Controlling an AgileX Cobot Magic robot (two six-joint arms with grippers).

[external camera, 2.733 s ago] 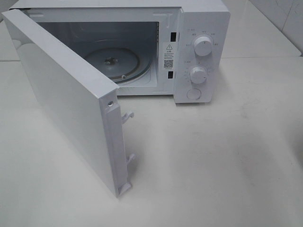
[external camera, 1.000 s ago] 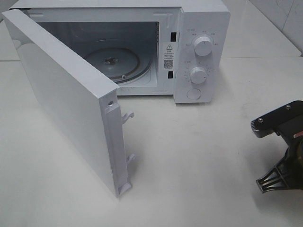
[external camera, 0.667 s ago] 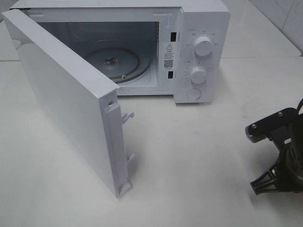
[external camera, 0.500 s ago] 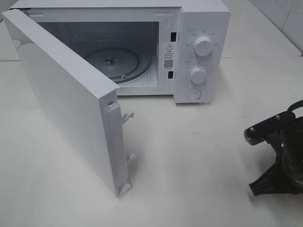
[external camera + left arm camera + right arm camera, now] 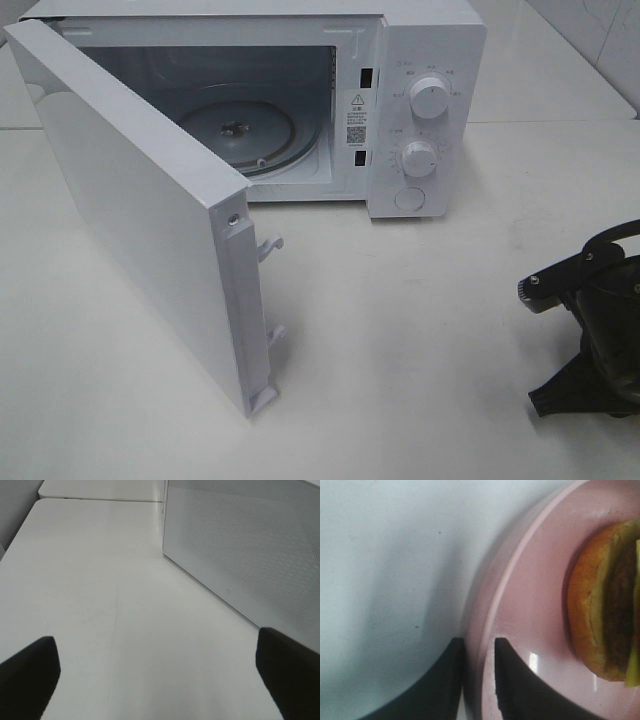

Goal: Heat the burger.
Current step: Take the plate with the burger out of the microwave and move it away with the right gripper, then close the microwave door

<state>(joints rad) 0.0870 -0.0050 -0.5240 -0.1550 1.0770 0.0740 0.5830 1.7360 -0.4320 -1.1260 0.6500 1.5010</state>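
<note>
A: One white worktop [image 5: 450, 330], with the microwave [image 5: 420, 110] toward twelve o'clock in the high view; its door [image 5: 140, 220] swings wide toward eight o'clock and the glass turntable [image 5: 240, 130] is bare.

B: Task thing? The burger [image 5: 605, 610] sits on a pink plate [image 5: 535, 605], seen only by the right wrist camera. The right claw [image 5: 479, 652] straddles the plate's rim, one finger either side, gap narrow; whether it has bitten down I cannot tell.

A: Left claw [image 5: 155, 667]: released, fingers spread wide, holding nothing, beside the door's outer face.

B: Risk, as I judge it: a thin rim pinch could let the plate tilt and the burger slide off, or the plate clip the door going in.

A: Writing: a warning-triangle sticker [image 5: 356, 118] with a QR code; print around the two dials [image 5: 430, 97] too small to read.
</note>
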